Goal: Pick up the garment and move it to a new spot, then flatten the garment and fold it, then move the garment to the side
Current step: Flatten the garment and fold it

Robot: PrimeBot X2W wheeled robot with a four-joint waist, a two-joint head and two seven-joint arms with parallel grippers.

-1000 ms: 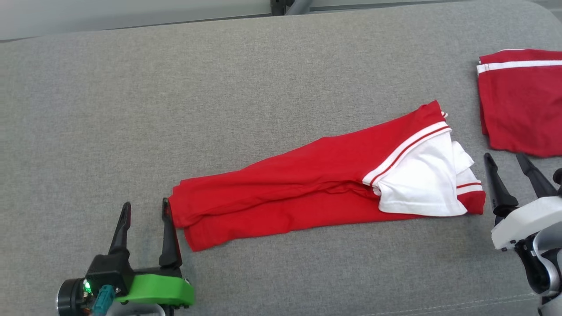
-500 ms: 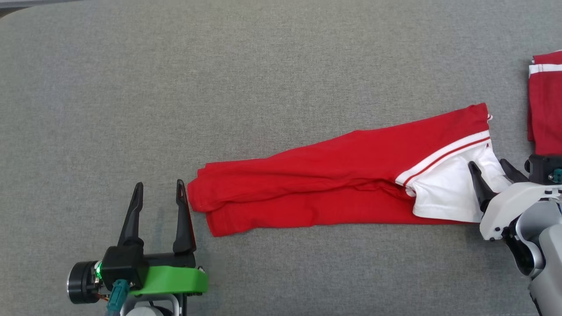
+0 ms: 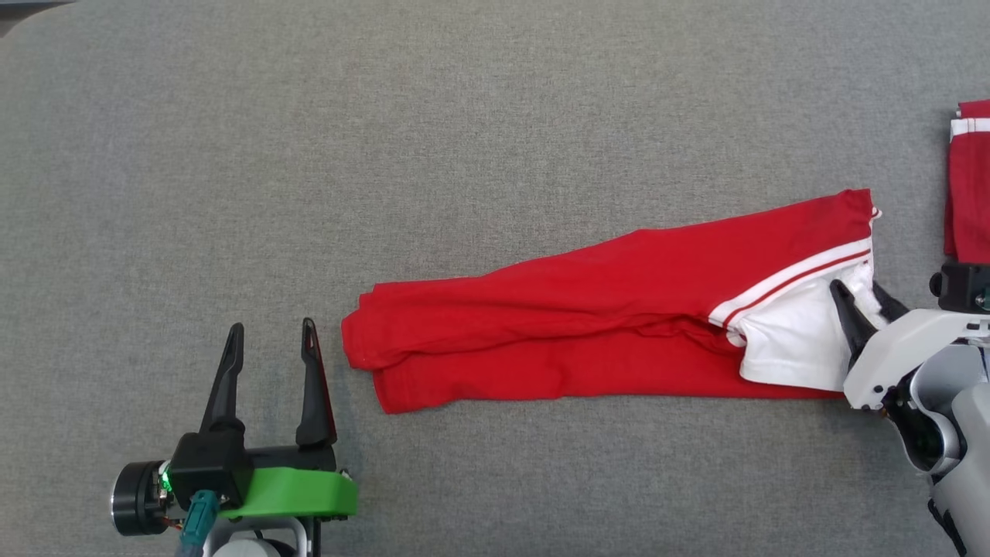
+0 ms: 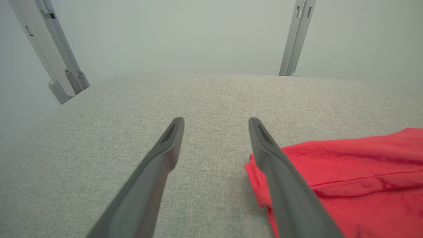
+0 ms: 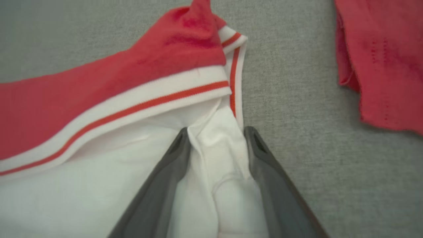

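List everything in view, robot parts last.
garment: one, red with a white inside and a white-and-red striped band, lying lengthwise in a long folded strip on the middle and right of the surface
second garment: one, red with a white stripe, at the right edge of the head view, apart from the first
surface: one, grey woven fabric, under everything
metal uprights: at least two, grey, beyond the surface's far edge
wall: one, pale, behind the uprights
left gripper: one, black on a green mount, lower left, jaws open beside the garment's red end
right gripper: one, dark on a white wrist, lower right, jaws apart astride a white fold of the garment
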